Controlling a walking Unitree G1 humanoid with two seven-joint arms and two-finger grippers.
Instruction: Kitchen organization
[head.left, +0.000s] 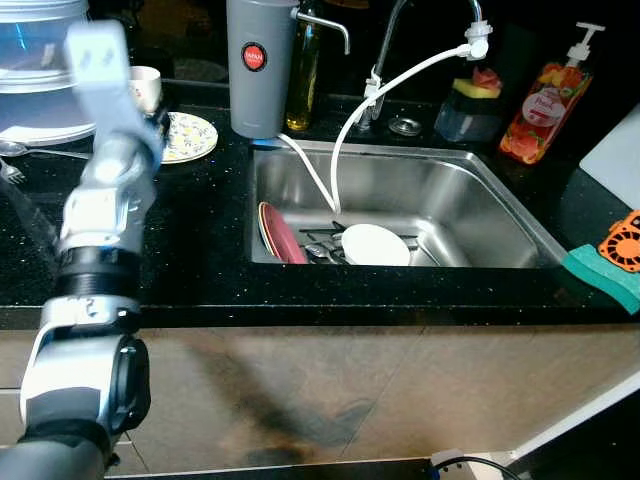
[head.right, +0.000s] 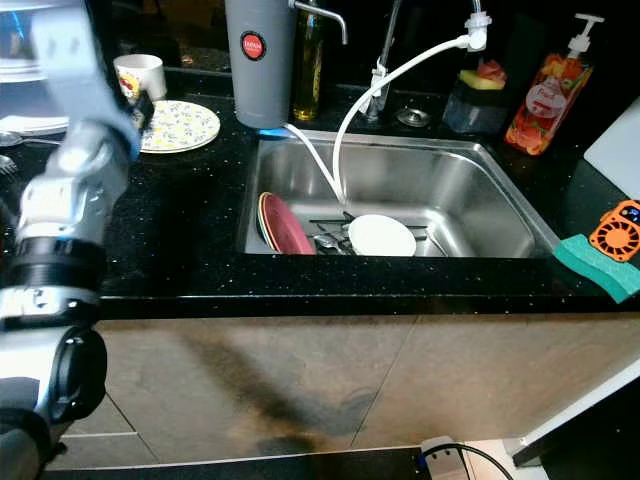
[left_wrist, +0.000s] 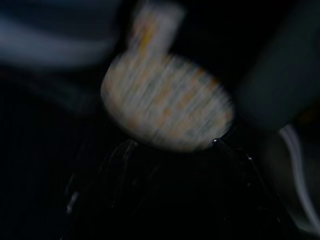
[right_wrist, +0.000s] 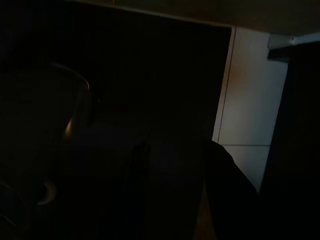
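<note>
A: The patterned plate (head.right: 178, 125) — where does it sit?

B: On the black countertop (head.left: 200, 250), just past the left gripper (left_wrist: 172, 165). The left arm (head.left: 100, 210) reaches up over the counter toward it, and the wrist picture, badly blurred, shows the plate right ahead of the dark fingers (left_wrist: 120, 170).

A: Is the gripper clamped on it?

B: I cannot tell; the blur hides how the fingers stand, and whether they touch the rim.

A: What lies around the plate?

B: A white cup (head.right: 140, 72) just behind it, beside the gripper. Further to the gripper's left, a stack of clear plastic containers with a spoon (head.left: 30, 150) in front of it. To the gripper's right, a grey canister with a red label (head.left: 258, 65) stands at the sink's corner, and an oil bottle (head.left: 303, 75) next to that.

A: And the sink?

B: The steel sink (head.left: 480, 200) is well to the gripper's right. A red plate (head.left: 285, 235) leans against its near-left wall, a white bowl (head.left: 375, 245) lies beside it on cutlery, and a white hose (head.left: 345, 130) hangs in from the tap.

A: Anything beyond?

B: A soap pump bottle (head.left: 545, 105), a sponge holder (head.left: 470, 105), and a green sponge (head.right: 597, 265) at the counter's far end.

A: The right gripper?

B: Its wrist view is too dark to tell.
</note>
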